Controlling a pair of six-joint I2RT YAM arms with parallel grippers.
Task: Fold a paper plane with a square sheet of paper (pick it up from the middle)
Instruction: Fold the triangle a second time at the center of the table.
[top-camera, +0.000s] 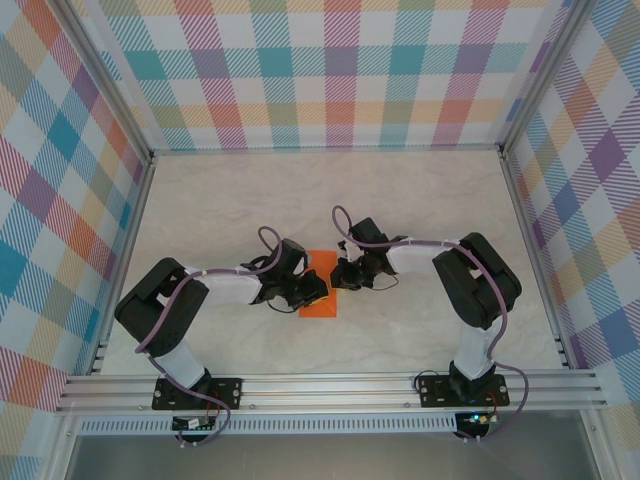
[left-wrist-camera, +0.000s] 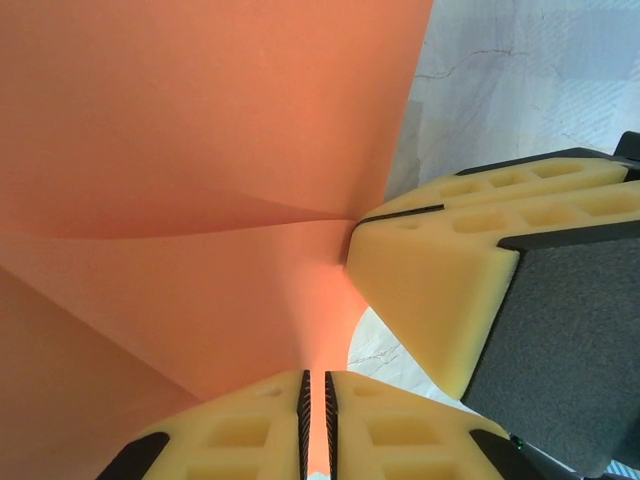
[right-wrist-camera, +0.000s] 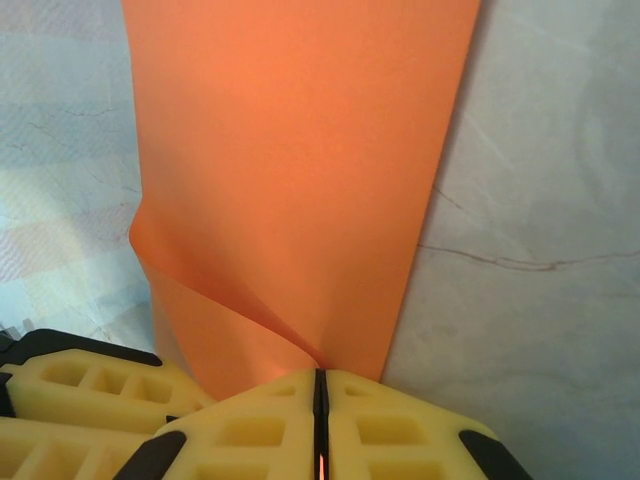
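From above we see the square sheet of paper (top-camera: 320, 306) mid-way across the table (top-camera: 250, 200); the wrist views add the left gripper (left-wrist-camera: 317, 395), slightly open over the sheet, and the right gripper (right-wrist-camera: 321, 390), clamped on its buckling edge.

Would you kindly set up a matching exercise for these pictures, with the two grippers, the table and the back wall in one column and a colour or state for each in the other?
Column one:
1. left gripper
2. right gripper
3. table
4. back wall

Column two:
A. pale and marbled
B. shut on the orange sheet, reaching in from the right of the top view
C. plaid in many colours
D. slightly open over the orange sheet, reaching in from the left of the top view

Pairs: 1-D, 2-B, 3-A, 4-C.
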